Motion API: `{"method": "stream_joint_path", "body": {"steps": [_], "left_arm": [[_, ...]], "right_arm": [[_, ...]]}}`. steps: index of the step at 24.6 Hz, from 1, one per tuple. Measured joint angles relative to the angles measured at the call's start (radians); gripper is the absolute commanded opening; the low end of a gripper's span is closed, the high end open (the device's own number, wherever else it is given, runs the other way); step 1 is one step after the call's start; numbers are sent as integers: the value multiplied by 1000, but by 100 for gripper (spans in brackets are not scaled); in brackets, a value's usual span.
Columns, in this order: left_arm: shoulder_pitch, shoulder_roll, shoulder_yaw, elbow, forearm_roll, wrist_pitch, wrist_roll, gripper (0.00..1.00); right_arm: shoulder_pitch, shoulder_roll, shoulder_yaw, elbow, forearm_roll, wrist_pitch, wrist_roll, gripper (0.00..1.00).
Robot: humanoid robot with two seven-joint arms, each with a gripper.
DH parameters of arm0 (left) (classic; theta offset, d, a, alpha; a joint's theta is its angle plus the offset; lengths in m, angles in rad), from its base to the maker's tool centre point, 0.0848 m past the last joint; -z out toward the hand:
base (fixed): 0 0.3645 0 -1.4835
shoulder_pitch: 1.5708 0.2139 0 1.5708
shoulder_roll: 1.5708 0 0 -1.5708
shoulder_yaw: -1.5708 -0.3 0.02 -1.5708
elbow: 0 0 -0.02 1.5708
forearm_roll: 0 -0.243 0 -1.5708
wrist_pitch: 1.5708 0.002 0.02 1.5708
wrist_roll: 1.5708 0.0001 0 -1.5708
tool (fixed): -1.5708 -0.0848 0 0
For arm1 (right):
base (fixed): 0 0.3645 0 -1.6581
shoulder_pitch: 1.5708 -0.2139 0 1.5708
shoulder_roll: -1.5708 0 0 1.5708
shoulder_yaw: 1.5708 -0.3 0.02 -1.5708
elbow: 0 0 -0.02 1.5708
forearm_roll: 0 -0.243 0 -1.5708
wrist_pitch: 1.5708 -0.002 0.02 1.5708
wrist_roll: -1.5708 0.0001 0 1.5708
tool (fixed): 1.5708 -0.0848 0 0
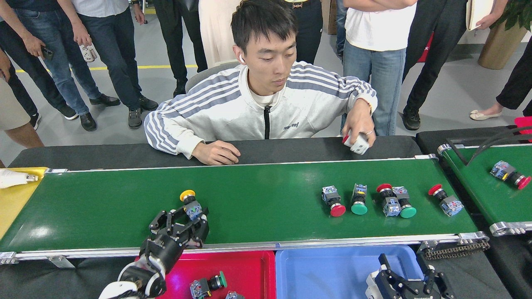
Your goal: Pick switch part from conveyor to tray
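Observation:
The conveyor (257, 195) is the long green belt across the middle of the head view. My left gripper (189, 218) stands at its near edge, shut on a yellow-capped switch part (189, 202) that points up and away. More switch parts lie on the belt to the right: a red-capped one (333, 202), a green-capped one (358, 200), a red and green pair (392, 201) and another red-capped one (445, 200). The red tray (249, 270) holds a green-capped part (208, 284). My right gripper (405, 272) is open over the blue tray (328, 270).
A seated person leans on the far black ledge, one hand (359, 124) holding a white block (357, 143). A shorter green belt (478, 182) at the right carries a red-capped part (509, 174). A yellow tray (14, 199) sits at the left. Bystanders stand behind.

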Motion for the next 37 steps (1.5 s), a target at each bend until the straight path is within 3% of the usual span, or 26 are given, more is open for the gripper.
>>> {"method": "stream_joint_path", "body": {"steps": [1,5,11,16,17,20,21,24,27,30,34,35,36,37], "left_arm": [[45,4,17,-45,0,-44,-1,98],[144,-31,67,-119,-1,-107,-3,100],[156,-39,116,-117,-1,-122,-4,100],[160,-39,190,-77,0,79,-5,100],[160,-39,217,-64,1,98,-5,100],[160,-39,264,-48,3,127,-6,100],[160,-39,268,-45,3,130,-6,100],[160,-39,270,-43,3,135,-7,99],[158,-39,270,-42,3,137,-8,99],[156,-39,273,-41,3,142,-8,99],[152,-41,316,-41,3,148,-8,99],[151,-43,330,-42,3,151,-8,99],[146,-47,342,-42,3,153,-8,99],[141,-47,348,-42,3,153,-8,99]], "right_arm": [[-13,0,27,5,17,27,-1,100],[-97,-7,181,68,49,138,22,100],[-238,-21,292,194,52,281,48,100],[-317,-21,322,284,52,313,67,98],[-338,-20,333,314,52,316,68,88],[-391,-21,377,384,50,333,74,24],[-400,-22,390,392,50,334,77,15],[-407,-45,420,399,41,338,81,3],[-406,-52,426,395,40,326,82,2],[-380,-52,429,333,39,286,83,2],[-239,-52,473,147,39,162,83,3],[-203,-52,502,103,39,118,83,17],[-166,-52,542,65,40,73,83,71],[-146,-52,580,47,41,35,84,100]]}}
